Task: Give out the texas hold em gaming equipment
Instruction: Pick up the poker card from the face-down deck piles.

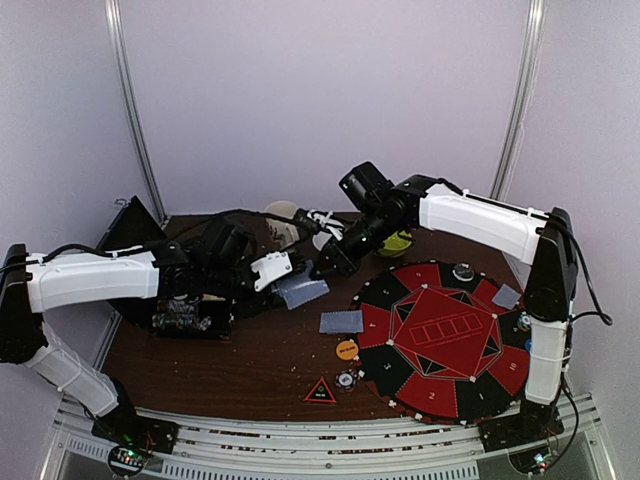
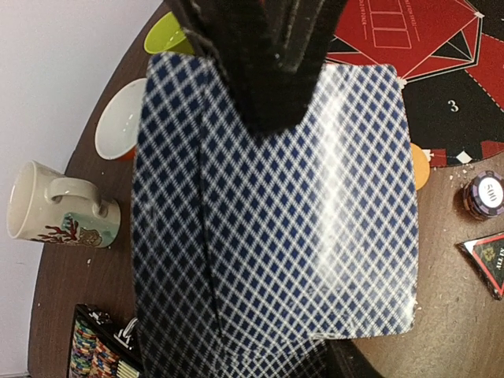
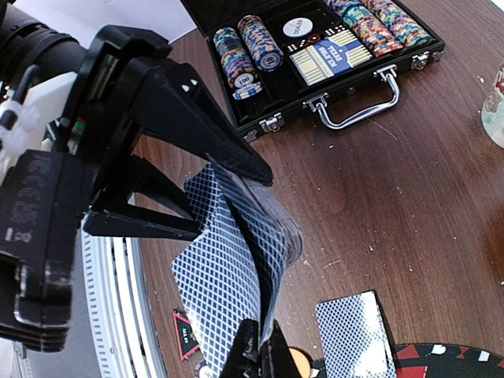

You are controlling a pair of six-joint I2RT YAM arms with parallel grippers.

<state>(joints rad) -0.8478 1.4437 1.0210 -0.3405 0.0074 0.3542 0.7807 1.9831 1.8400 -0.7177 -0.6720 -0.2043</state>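
Observation:
My left gripper [image 1: 290,283] is shut on a deck of blue-grey-backed playing cards [image 1: 302,291], held above the table; the deck fills the left wrist view [image 2: 268,236]. My right gripper [image 1: 322,268] is shut on the edge of the deck's top card [image 3: 216,291], which bows away from the rest. A small pile of cards [image 1: 341,321] lies on the wood. Another card [image 1: 507,296] lies on the red-and-black mat [image 1: 440,340]. The orange disc [image 1: 347,349], a poker chip [image 1: 346,379] and the red-edged black triangle marker [image 1: 321,391] sit near the front. A black-and-white disc [image 1: 463,270] is on the mat's far edge.
An open chip case [image 1: 185,315] with several chip stacks sits under my left arm. A white bowl [image 2: 126,118], a green bowl [image 2: 169,35] and a cream mug [image 2: 59,213] stand at the back of the table. The table's front edge is close to the marker.

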